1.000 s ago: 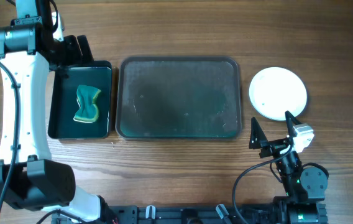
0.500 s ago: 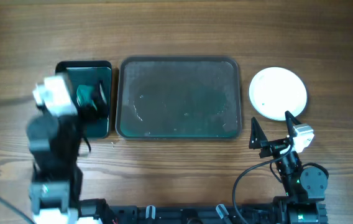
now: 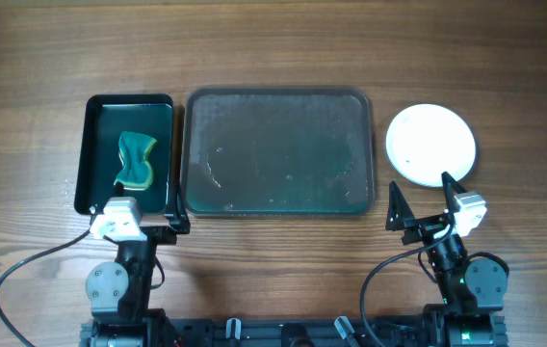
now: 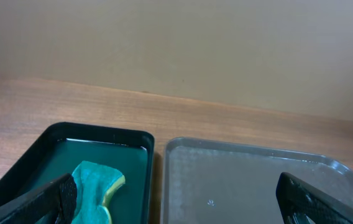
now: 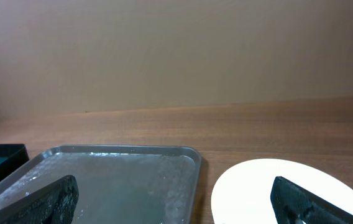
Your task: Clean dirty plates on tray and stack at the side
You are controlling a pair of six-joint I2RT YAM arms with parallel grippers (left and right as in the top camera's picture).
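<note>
Stacking looks finished: the plates (image 3: pixel 430 145) sit on the table (image 3: pixel 273 48) just right of the tray (image 3: pixel 278 149). The top face is plain white, though from above you cannot count how many lie in the pile. The tray holds no plate, only its scuffed surface, so I judge little or nothing is left to do. Your left gripper (image 3: pixel 131 202) and right gripper (image 3: pixel 423 198) hang near the table's front edge, fingers spread wide, holding nothing. The green sponge (image 3: pixel 136 160) lies in the smaller black tray (image 3: pixel 89 145) on the left. No brand or writing is readable.

Plain white plates (image 3: pixel 430 144) right of scuffed tray (image 3: pixel 278 151)
</note>
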